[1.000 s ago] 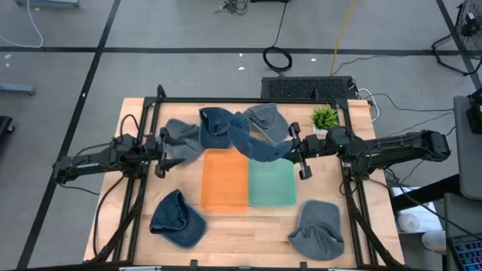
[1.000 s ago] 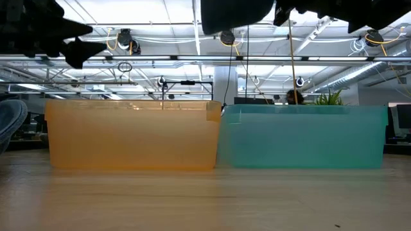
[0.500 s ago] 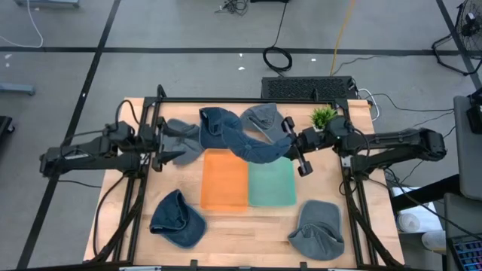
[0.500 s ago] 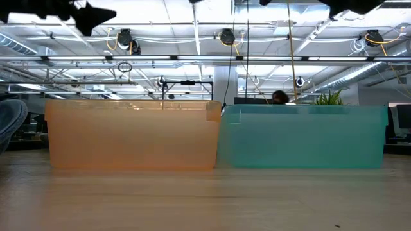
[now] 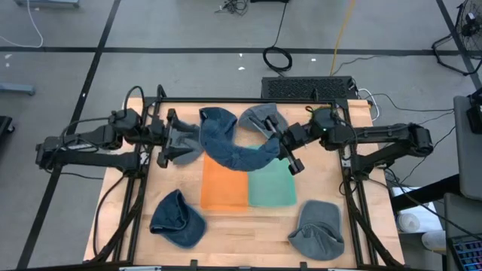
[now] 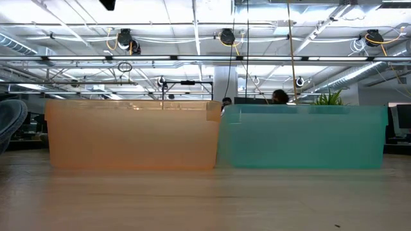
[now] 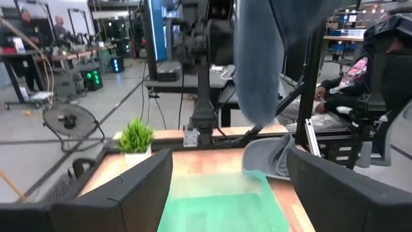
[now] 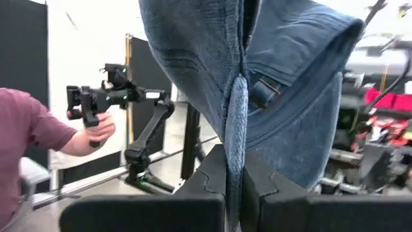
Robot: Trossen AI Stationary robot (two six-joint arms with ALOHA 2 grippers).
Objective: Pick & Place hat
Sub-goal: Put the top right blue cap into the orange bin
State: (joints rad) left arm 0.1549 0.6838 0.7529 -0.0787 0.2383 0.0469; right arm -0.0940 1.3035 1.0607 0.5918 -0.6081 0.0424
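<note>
A dark blue hat (image 5: 232, 141) hangs in the air over the far ends of the orange bin (image 5: 224, 183) and the green bin (image 5: 273, 183). My right gripper (image 5: 289, 150) is shut on it from the right. Left of the bins my left gripper (image 5: 163, 140) stands open and empty, raised above a grey hat (image 5: 184, 147) that lies on the table. In the left wrist view the lifted hat (image 7: 259, 58) hangs beyond my open left gripper (image 7: 228, 187). In the low view both grippers and the lifted hat are above the picture. My right gripper pinches a gathered fold of the blue hat's cloth (image 8: 237, 138) between its two fingers (image 8: 206, 187). They come about level from the table's right side. The hat is lifted clear of the table and bins and stretches from the fingers toward the table's left.
A second grey hat (image 5: 260, 118) and a small potted plant (image 5: 324, 117) lie at the far edge. A blue hat (image 5: 177, 220) and a grey hat (image 5: 317, 230) lie near the front edge. Beyond the table a person's hand (image 8: 96, 132) holds a device.
Both grippers have risen, going out of the top of the low view. My right gripper has carried the blue hat up and a little toward the table's left and far edge. My left gripper stays open and has risen higher above the grey hat.
</note>
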